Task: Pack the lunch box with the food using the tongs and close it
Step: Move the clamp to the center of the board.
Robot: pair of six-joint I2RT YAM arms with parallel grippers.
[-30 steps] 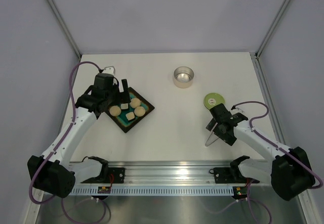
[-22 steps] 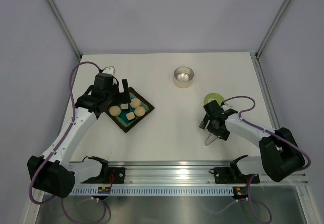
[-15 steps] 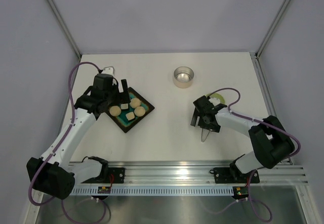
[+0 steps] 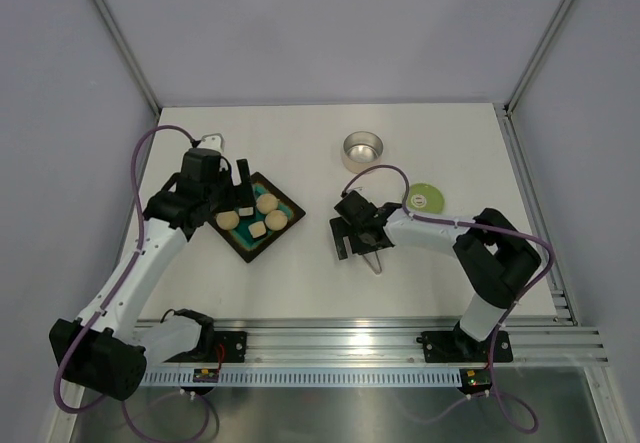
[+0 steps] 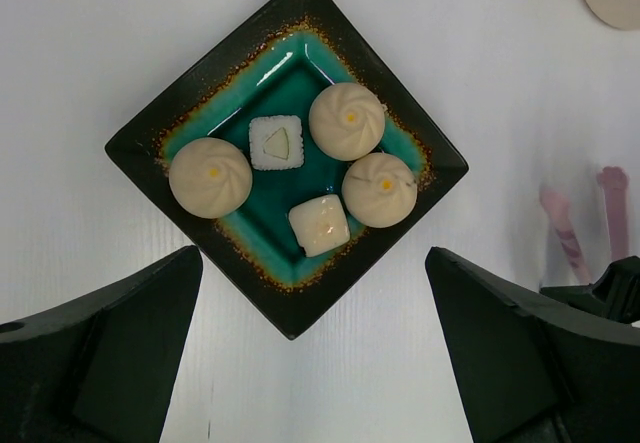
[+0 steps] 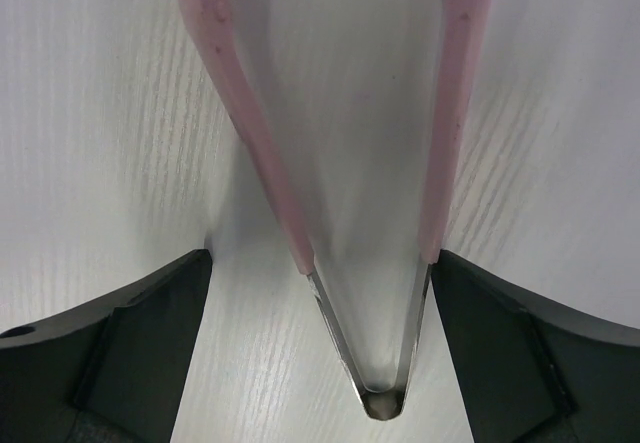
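The tongs (image 6: 300, 213) lie flat on the table, pink arms pointing away and their steel hinge near my wrist. My right gripper (image 6: 320, 333) is open and straddles them; its right finger (image 6: 520, 353) touches one arm. From above, the right gripper (image 4: 357, 237) is mid-table with the tongs' hinge end (image 4: 376, 261) poking out. The food, three beige balls (image 5: 346, 121) and two pale cubes (image 5: 320, 225), sits in a dark teal tray (image 5: 200, 83). My left gripper (image 5: 313, 293) hovers open over that tray's back-left edge. The steel lunch box (image 4: 362, 151) stands at the back; its green lid (image 4: 424, 199) lies to its right.
The dark tray (image 4: 246, 246) is on the left half of the table, just left of the right gripper. Metal frame posts and grey walls close in the table's back and sides. The arms' base rail (image 4: 330, 348) runs along the near edge.
My right arm has swept left across the table from beside the lid to the middle, and the tongs have slid along between its open fingers. The left arm has barely moved.
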